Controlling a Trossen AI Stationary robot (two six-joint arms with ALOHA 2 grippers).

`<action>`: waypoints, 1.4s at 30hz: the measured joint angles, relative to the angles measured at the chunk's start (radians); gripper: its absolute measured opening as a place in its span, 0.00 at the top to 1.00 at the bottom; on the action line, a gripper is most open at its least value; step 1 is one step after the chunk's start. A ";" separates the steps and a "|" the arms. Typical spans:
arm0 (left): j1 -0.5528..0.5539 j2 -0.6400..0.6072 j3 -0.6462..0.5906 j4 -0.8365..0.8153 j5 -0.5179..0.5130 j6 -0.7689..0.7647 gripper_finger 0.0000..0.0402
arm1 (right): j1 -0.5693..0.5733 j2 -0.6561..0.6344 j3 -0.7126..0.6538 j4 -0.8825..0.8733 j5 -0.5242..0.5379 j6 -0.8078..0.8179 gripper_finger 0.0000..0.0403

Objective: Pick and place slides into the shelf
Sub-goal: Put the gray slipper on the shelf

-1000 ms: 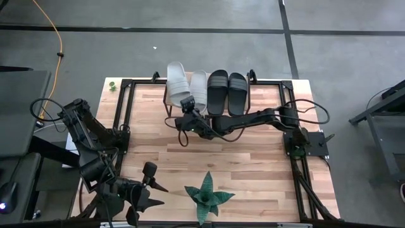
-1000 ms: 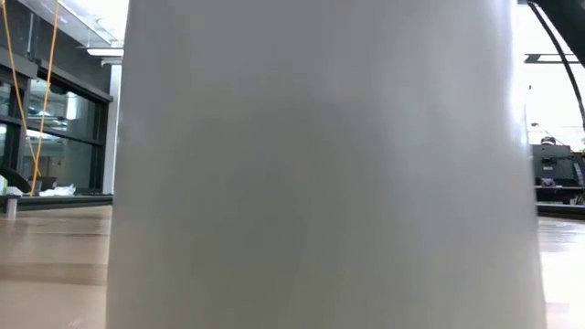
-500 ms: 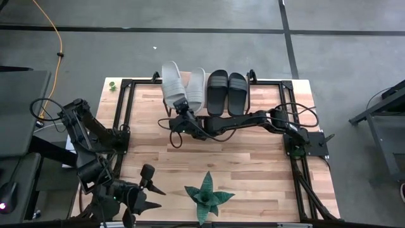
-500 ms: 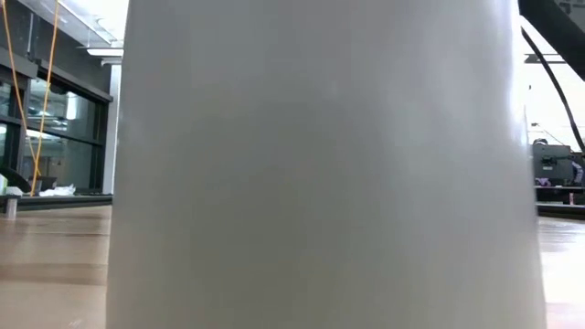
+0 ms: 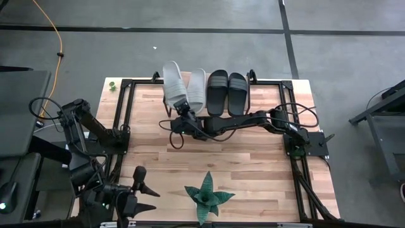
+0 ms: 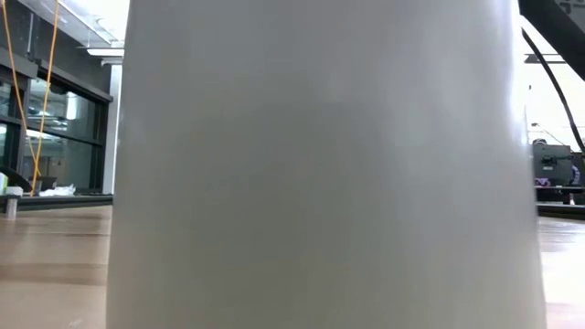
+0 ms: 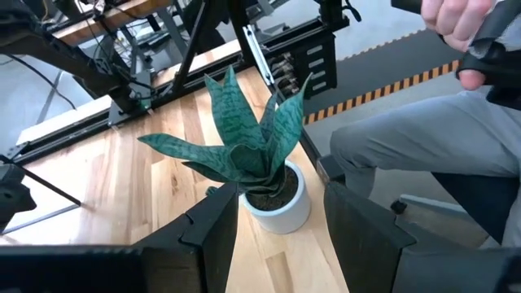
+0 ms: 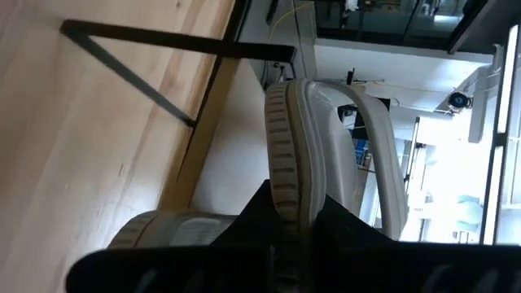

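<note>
Right tool [image 5: 181, 111] reaches across the table to the shelf [image 5: 169, 113] at the far edge, jaws pinched on the toe rim of 1 grey slide [image 5: 172, 81]. The right wrist view shows the sole edge [image 8: 286, 155] clamped between the fingers, with the shelf's dark leg and plank alongside. That slide lies on the shelf at its left end, heel angled toward the far-left corner, not parallel with its mate.

Other 3 slides sit on the shelf: second grey one [image 5: 197, 88] just beside the held one, then 2 black ones [image 5: 217, 90] [image 5: 237, 90] in line toward the right.

Left tool [image 5: 140, 197] waits at the near-left corner, fingers moderately apart and holding nothing, pointed at the plant [image 7: 244, 150]. A person sits beyond the near edge.

Step in hand, as judged: seating the 4th slide.
- Square the heel toward the grey mate so the pair lines up.
- Confirm the sole rests flat on the plank before letting go; a toe hanging off the near rim may tip.
- Open the fingers slowly and retreat along the slide's length, to avoid dragging it or bumping the neighbour.
</note>
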 joint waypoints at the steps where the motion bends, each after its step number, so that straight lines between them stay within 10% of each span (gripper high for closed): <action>1: 0.000 0.000 0.000 0.000 0.000 -0.001 0.58 | 0.000 0.000 0.000 -0.011 0.002 0.004 0.99; 42: 0.003 -0.003 0.000 -0.001 -0.015 -0.015 0.58 | 0.002 0.000 0.000 -0.041 -0.009 0.102 0.99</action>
